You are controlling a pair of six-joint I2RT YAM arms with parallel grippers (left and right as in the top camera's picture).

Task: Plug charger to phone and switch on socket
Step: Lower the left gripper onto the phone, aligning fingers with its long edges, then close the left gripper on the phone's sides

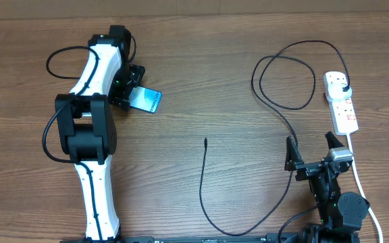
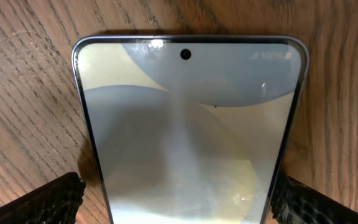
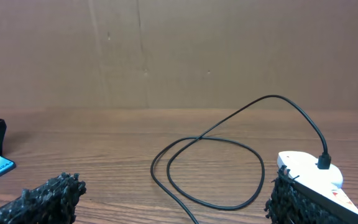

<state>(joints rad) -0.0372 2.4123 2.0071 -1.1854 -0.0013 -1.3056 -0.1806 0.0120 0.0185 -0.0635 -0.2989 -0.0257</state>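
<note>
The phone (image 1: 148, 100) lies flat on the wooden table with its blue screen lit, and it fills the left wrist view (image 2: 185, 118). My left gripper (image 1: 131, 94) is open and straddles the phone's near end, one finger (image 2: 36, 202) on each side with a small gap. The charger, a thin black cable (image 1: 203, 182), has its connector tip (image 1: 205, 140) free at mid-table. It loops (image 3: 210, 168) to a black plug (image 1: 344, 86) seated in the white socket (image 1: 342, 102). My right gripper (image 1: 310, 150) is open near the table's front, just short of the socket (image 3: 309, 171), holding nothing.
The socket's thick white cord (image 1: 360, 182) runs down the right side past my right arm. The charger cable sweeps close to the front edge (image 1: 238, 233). Black cabling from the left arm (image 1: 56, 61) curls over the table at the far left.
</note>
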